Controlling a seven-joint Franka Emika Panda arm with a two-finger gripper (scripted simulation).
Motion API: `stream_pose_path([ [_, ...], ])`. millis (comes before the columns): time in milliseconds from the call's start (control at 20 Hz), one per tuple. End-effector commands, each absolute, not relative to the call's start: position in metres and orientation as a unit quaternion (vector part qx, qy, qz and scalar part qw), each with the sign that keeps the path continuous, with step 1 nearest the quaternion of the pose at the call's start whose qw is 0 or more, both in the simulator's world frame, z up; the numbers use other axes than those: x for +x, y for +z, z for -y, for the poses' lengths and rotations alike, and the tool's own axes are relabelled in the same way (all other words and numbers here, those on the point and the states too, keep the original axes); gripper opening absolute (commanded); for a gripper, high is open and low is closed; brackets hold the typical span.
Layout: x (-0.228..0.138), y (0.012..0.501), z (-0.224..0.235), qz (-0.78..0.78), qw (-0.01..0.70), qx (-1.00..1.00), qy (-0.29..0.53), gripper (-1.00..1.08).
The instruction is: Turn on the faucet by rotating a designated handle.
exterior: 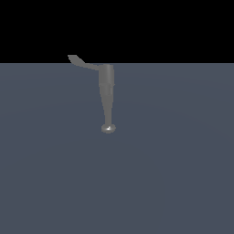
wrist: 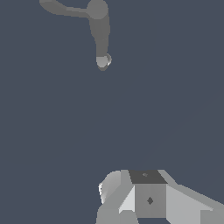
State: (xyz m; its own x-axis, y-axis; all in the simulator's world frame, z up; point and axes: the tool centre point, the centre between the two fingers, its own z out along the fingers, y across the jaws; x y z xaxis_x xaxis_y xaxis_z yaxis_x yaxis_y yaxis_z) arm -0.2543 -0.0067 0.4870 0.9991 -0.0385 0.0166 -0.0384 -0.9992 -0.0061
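Exterior view shows the grey metallic tapered faucet [exterior: 107, 93], its thin curved grey handle [exterior: 82, 62] jutting to that view's left. Gripper [wrist: 148, 199] sits well apart; whether spread or closed, I cannot tell.

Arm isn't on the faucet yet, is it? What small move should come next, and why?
Probably advance the gripper toward the handle. The wrist view shows open floor between it and the faucet, nothing touching, and the lever juts to the exterior view's left, free to approach.

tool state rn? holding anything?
Tool: only part of its body shows in the wrist view, fingertips out of frame, so open or closed cannot be told. It is well apart from the faucet and handle.
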Motion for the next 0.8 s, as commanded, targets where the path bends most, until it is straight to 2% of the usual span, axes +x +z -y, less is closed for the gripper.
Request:
stream_pose_path([
  [0, -0.254, 0.487, 0.007, -0.019, 0.003, -1.0, -0.008, -1.0],
  [750, -0.247, 0.483, 0.023, -0.053, 0.001, -0.999, -0.009, -1.0],
])
